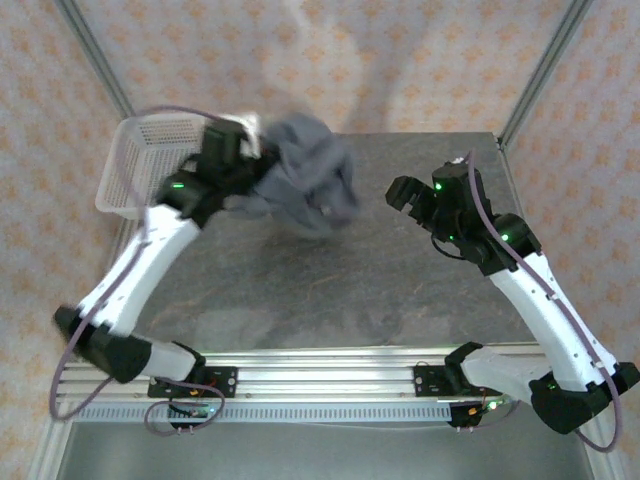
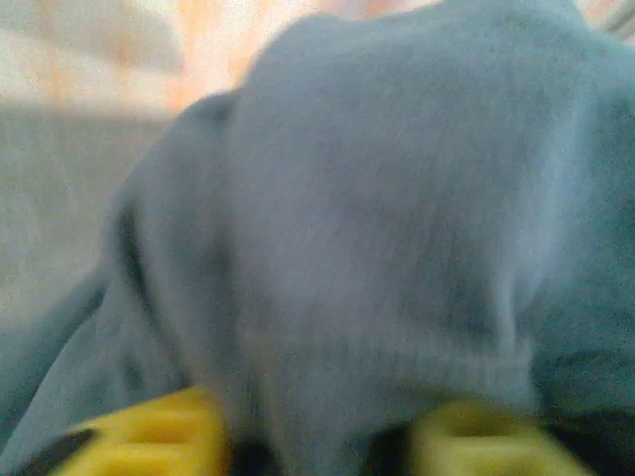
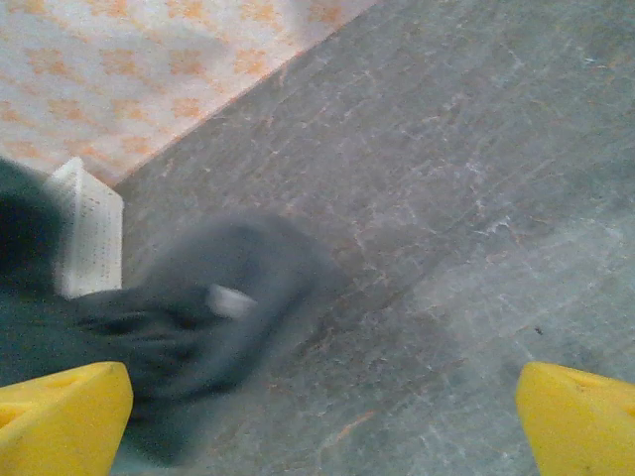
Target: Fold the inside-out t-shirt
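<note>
1. Grey mottled desk [image 1: 400, 290], arms bolted at its near edge.
2. Slate-grey t-shirt [image 1: 310, 185] swinging in the air at the left claw, left of centre.
3. White mesh basket [image 1: 135, 170] at the far left corner.
4. On the left claw [image 2: 313, 446], cloth drapes over the yellow fingers [image 2: 149, 441]; gripping or not, I cannot tell.
5. Toward the right edge the right claw [image 3: 322, 426] hovers spread wide, nothing in it.
</note>
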`<state>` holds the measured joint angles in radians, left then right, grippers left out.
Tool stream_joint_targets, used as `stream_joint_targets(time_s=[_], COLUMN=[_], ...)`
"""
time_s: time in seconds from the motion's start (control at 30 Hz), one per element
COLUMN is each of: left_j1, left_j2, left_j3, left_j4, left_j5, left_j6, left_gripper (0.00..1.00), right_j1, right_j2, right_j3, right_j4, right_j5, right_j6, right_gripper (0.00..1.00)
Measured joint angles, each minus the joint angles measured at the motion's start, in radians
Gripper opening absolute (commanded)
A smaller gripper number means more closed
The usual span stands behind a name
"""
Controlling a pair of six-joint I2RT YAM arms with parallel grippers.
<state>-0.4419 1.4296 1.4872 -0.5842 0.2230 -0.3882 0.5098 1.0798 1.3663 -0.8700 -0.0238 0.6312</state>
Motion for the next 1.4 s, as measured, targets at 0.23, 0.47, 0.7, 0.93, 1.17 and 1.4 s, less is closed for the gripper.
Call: stream_joint_targets(time_s=[0.23, 0.47, 0.7, 0.93, 1.17, 1.4], left_j1=[-0.048, -0.143, -0.432, -0.519, -0.492, -0.389], left_j2=[-0.066, -0.153, 0.217, 0.562, 0.571, 0.34], left_j3=[-0.246, -0.246, -0.251, -0.042, -0.009, -0.089], left_j4=[-0.017, 0.055, 0.086, 0.058, 0.007, -0.016], left_j5=[-0.062, 0.086, 0.046, -0.111, -0.195, -0.203], left_j6=[0.114, 0.092, 0.01, -0.004, -0.003, -0.008], left_gripper=[0.74, 0.76, 0.83, 0.17, 0.0, 0.0], right_j1=[-0.003, -0.116, -0.385, -0.392, -0.392, -0.36], right_j2=[-0.015, 0.22, 0.343, 0.289, 0.181, 0.145], right_j3=[-0.075, -0.188, -0.365, -0.374, -0.376, -0.53], right_j4=[-0.035, 0.079, 0.174, 0.19, 0.192, 0.301], right_j5=[0.016, -0.079, -0.203, -0.244, -0.257, -0.349], right_j6=[-0.004, -0.092, -0.186, -0.202, -0.19, -0.163], right_gripper=[1.0, 0.95, 0.88, 0.96, 0.96, 0.95])
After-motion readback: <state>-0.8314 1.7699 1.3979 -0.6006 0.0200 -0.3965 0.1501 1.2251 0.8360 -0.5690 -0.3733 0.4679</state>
